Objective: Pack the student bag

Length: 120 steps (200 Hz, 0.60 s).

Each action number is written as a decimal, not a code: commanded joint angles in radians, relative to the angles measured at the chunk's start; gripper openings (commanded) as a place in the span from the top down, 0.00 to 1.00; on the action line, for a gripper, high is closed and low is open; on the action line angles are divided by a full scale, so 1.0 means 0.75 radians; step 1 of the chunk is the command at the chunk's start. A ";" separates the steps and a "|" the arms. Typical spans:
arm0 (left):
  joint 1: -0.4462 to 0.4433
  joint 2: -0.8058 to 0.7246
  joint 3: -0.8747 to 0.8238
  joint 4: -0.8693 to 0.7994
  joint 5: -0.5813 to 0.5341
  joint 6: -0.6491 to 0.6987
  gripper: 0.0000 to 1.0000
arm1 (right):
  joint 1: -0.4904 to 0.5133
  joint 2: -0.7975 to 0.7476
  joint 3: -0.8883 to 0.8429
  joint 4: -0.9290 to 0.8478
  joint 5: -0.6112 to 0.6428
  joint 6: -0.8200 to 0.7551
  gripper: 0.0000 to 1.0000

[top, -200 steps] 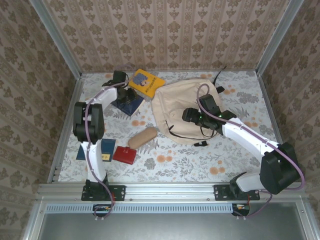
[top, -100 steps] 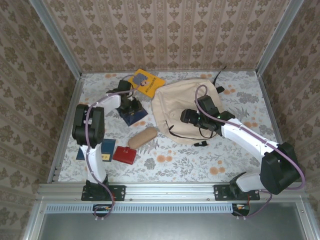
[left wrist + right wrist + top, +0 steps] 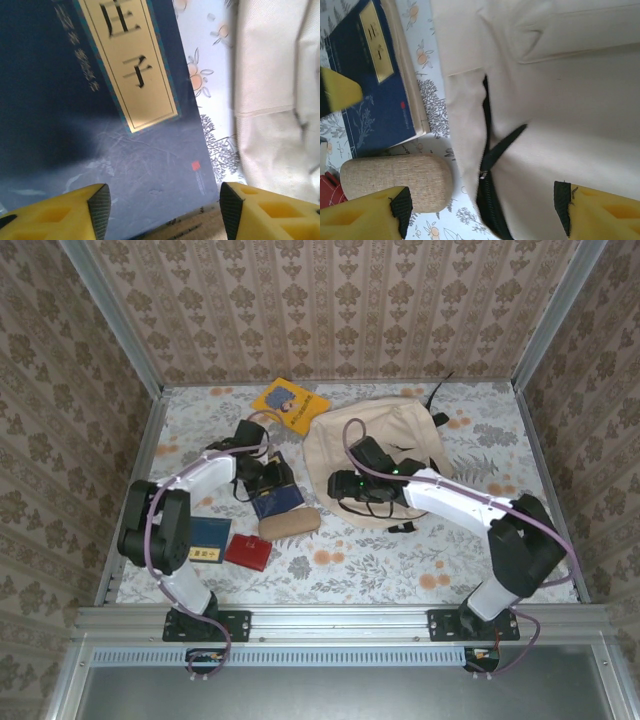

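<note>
Overhead, looking down on a table spread with a pale floral cloth [image 3: 400,565], boxed in by brown patterned wallpaper [image 3: 340,310] on three sides and by a metal rail [image 3: 340,622] along the near edge. Finding the bag [image 3: 385,430] lying flat at centre right, toward the back: beige, soft, with a black strap poking out behind. Noticing a yellow book [image 3: 290,405] lying just beside its far left corner. Finding a blue book [image 3: 278,500] lying left of the bag, near it but apart, with a tan case [image 3: 288,524] just beside its near edge. Spotting, nearer and further left, a red pouch [image 3: 248,551] lying beside a blue booklet [image 3: 205,540].

Seeing the left gripper [image 3: 268,478] hovering over the blue book with jaws partly open, gripping nothing; from the left wrist, viewing the gold-labelled cover beyond the yellow fingers [image 3: 60,215]. Seeing the right gripper [image 3: 345,485] reaching over the bag's left edge, with its arm covering part of the fabric, jaws wide and likewise empty above a dark zipper [image 3: 487,205] gaping partly open.
</note>
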<state>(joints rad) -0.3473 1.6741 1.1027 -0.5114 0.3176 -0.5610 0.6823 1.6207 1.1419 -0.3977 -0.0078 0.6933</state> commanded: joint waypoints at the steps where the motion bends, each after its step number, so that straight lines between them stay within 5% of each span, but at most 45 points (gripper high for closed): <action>1: 0.078 -0.109 0.007 -0.045 -0.027 -0.040 0.35 | 0.055 0.122 0.126 -0.025 -0.003 -0.061 0.22; 60: 0.345 -0.235 -0.223 0.052 0.087 -0.070 0.35 | 0.111 0.471 0.490 -0.091 -0.080 -0.167 0.27; 95: 0.373 -0.218 -0.280 0.099 0.176 -0.053 0.40 | 0.109 0.662 0.700 -0.167 -0.163 -0.230 0.27; 120: 0.366 -0.186 -0.312 0.136 0.101 -0.131 0.45 | 0.110 0.789 0.839 -0.267 -0.156 -0.210 0.36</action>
<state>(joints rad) -0.0715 1.5185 0.8959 -0.4618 0.3985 -0.6128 0.7639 2.1231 1.6650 -0.4816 -0.0982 0.5510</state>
